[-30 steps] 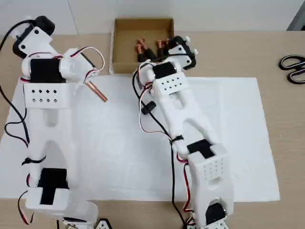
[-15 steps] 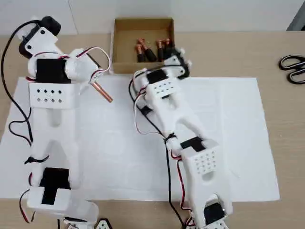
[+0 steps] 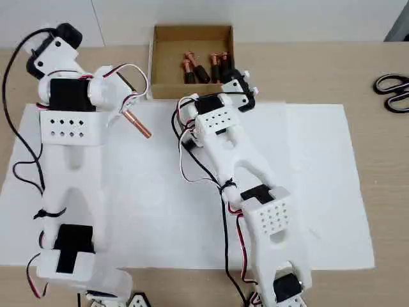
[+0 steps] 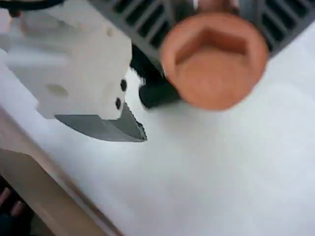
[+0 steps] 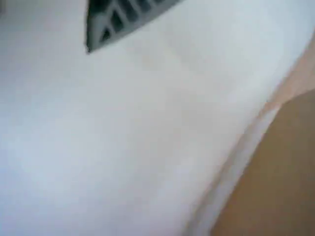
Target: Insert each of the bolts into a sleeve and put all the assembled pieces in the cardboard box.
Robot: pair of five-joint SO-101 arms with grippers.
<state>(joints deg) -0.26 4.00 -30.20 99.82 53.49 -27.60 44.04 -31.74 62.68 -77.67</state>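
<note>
Over the last second the right gripper (image 3: 241, 89) draws back from above the box (image 3: 192, 29) and now sits just short of its near wall, over the far edge of the sheet (image 3: 319, 192). Whether it is open or closed I cannot tell. With the arm out of the way, several assembled pieces (image 3: 203, 68) lie in plain sight on the box floor, toward its near right part, so that delivery looks done. The left gripper (image 3: 124, 110) shifts a little to the right in the same second, then settles. It is clamped on the head of a bolt (image 3: 138, 125) whose copper shaft slants out bare above the far left part of the sheet, near the box's near left corner but apart from it. In the left wrist view the hex-socket head faces the camera, pinched between the jaws. By my reading this bolt has yet to get a sleeve, so the task is well along but not finished. As for room, the middle and near stretch of the sheet between the two arms lies open and suits a handover or an assembly. The tight spots are at the far edge, where the box's raised walls stand close to both grippers. The scissors (image 3: 391, 91) lie well apart at the right edge of the worktop (image 3: 307, 64).
</note>
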